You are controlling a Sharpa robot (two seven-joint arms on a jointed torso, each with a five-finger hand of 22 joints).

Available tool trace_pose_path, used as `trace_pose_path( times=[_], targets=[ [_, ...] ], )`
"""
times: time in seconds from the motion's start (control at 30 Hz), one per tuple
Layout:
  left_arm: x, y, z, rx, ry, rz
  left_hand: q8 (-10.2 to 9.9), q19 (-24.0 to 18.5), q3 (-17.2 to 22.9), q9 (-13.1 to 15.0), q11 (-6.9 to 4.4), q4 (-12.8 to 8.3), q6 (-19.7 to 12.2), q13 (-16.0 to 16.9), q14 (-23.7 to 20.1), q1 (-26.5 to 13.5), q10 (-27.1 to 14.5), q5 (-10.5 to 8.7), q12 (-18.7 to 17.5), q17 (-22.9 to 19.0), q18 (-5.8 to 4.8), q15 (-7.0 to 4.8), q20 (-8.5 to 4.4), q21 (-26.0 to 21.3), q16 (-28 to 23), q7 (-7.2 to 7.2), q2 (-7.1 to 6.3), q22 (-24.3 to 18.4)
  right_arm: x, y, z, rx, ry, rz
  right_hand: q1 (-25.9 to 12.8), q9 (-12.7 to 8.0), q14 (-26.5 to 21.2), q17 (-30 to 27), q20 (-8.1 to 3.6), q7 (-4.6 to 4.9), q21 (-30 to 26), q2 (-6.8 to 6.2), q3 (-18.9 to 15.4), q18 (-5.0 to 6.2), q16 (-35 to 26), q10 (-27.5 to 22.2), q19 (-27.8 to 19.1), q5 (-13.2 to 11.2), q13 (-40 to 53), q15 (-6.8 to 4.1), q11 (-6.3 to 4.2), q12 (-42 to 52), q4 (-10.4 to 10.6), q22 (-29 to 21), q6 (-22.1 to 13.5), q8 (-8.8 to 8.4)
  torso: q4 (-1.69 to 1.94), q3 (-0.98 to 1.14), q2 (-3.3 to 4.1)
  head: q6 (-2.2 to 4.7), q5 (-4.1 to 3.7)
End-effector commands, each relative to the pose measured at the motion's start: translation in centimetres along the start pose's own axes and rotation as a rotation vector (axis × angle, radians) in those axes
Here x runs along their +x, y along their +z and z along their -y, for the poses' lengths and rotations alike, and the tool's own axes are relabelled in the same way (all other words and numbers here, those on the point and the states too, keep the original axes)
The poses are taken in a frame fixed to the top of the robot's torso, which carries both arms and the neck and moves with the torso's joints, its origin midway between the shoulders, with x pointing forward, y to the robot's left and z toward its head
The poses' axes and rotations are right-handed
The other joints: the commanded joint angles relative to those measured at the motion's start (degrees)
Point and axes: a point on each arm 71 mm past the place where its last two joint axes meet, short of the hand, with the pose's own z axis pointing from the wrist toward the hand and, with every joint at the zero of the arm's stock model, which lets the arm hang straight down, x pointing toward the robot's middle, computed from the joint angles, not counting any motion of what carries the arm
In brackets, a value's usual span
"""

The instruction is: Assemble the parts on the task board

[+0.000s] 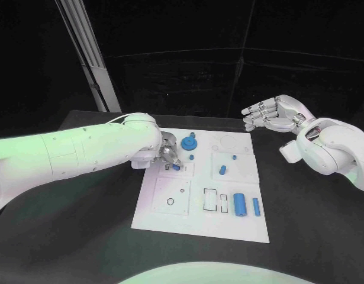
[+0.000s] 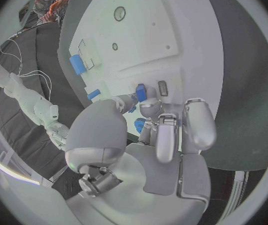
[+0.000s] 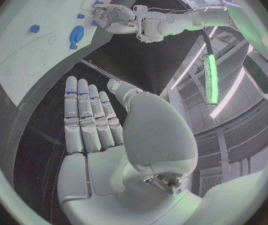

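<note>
— At the left hand (image 1: 166, 155), what is there?
— A small blue part (image 2: 140, 92) is pinched between its fingertips, a little above the white task board (image 1: 233, 220), near that board's left edge.
— And the other parts?
— Just beyond the fingers sits a round blue gear (image 1: 189, 142). Further off to the hand's right stand a small blue peg (image 1: 222, 170), a blue block (image 1: 240, 204) and a slim blue cylinder (image 1: 255, 206).
— The right hand (image 1: 271, 115)?
— Raised above the black worktop (image 1: 318, 236) past the board's far right corner, well apart from every part. Its fingers are straight and side by side, palm bare, holding nothing.
</note>
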Motion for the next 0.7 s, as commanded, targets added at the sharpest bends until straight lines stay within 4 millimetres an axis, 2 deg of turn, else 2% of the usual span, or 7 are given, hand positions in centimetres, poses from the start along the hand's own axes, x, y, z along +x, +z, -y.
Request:
trace_pose_path(
  times=[0.03, 0.2, 0.4, 0.7],
  targets=[
    [0.48, 0.19, -0.18, -0.019, 0.02, -0.043, 0.23, 0.12, 3.65, 0.06, -0.34, -3.51, 0.56, 0.18, 5.95, -0.88, 0.33, 0.23, 0.34, 15.09, -1.02, -0.5, -0.28, 0.2, 0.36, -0.11, -0.18, 0.1, 0.08, 0.1, -0.22, -0.016, 0.002, -0.009, -0.43, -0.05, -0.38, -0.09, 0.25, -0.09, -0.25, 0.01, 0.1, -0.16, -0.39, -0.28, 0.02, 0.14, -0.07, 0.08, 0.02, -0.09, -0.16, -0.08, -0.38, -0.31, -0.02, -0.02, -0.01, -0.07, -0.07],
    [0.44, 0.27, -0.15, -0.023, 0.023, -0.048, 0.25, 0.17, 3.04, 0.06, -0.5, -2.94, 1.04, 0.48, 5.95, -2.17, 0.57, 0.22, 0.58, 15.09, -1.05, -0.64, -0.42, 0.23, 0.36, -0.3, -0.41, 0.22, 0.12, 0.15, -0.22, -0.016, 0.003, -0.011, -0.43, -0.05, -0.38, -0.09, 0.25, -0.09, -0.25, 0.01, 0.1, -0.16, -0.39, -0.28, 0.02, 0.14, -0.07, 0.08, 0.02, -0.09, -0.16, -0.08, -0.38, -0.31, -0.03, -0.03, 0.01, -0.15, -0.03],
    [0.32, 0.33, -0.26, -0.032, 0.022, -0.048, 0.17, 0.28, 1.3, -0.03, -0.64, -0.91, 2.01, 0.98, 5.95, -5.6, 1.0, 0.14, 0.99, 15.09, -1.1, -0.76, -0.56, 0.3, 0.36, -0.49, -0.92, 0.48, 0.2, 0.19, -0.23, -0.016, 0.004, -0.017, -0.43, -0.05, -0.38, -0.09, 0.25, -0.09, -0.25, 0.01, 0.1, -0.16, -0.39, -0.28, 0.02, 0.14, -0.07, 0.08, 0.02, -0.09, -0.16, -0.08, -0.38, -0.31, -0.04, 0.0, -0.02, -0.25, -0.08],
    [0.19, 0.44, -0.27, -0.038, 0.021, -0.045, -0.06, 0.51, -1.15, -0.19, -0.75, 1.06, 2.93, 1.85, 5.95, -8.43, 1.56, 0.06, 1.62, 15.09, -1.19, -0.87, -0.68, 0.5, 0.36, -0.63, -1.16, 0.97, 0.31, 0.31, -0.17, -0.013, 0.01, -0.025, -0.69, -0.04, -0.52, -0.08, 0.33, -0.04, -0.42, 0.08, 0.09, -0.17, -0.37, -0.41, -0.03, 0.27, -0.06, 0.15, 0.07, -0.05, -0.14, -0.19, -0.47, -0.28, 0.0, 0.03, -0.02, -0.38, 0.02]
  ],
)
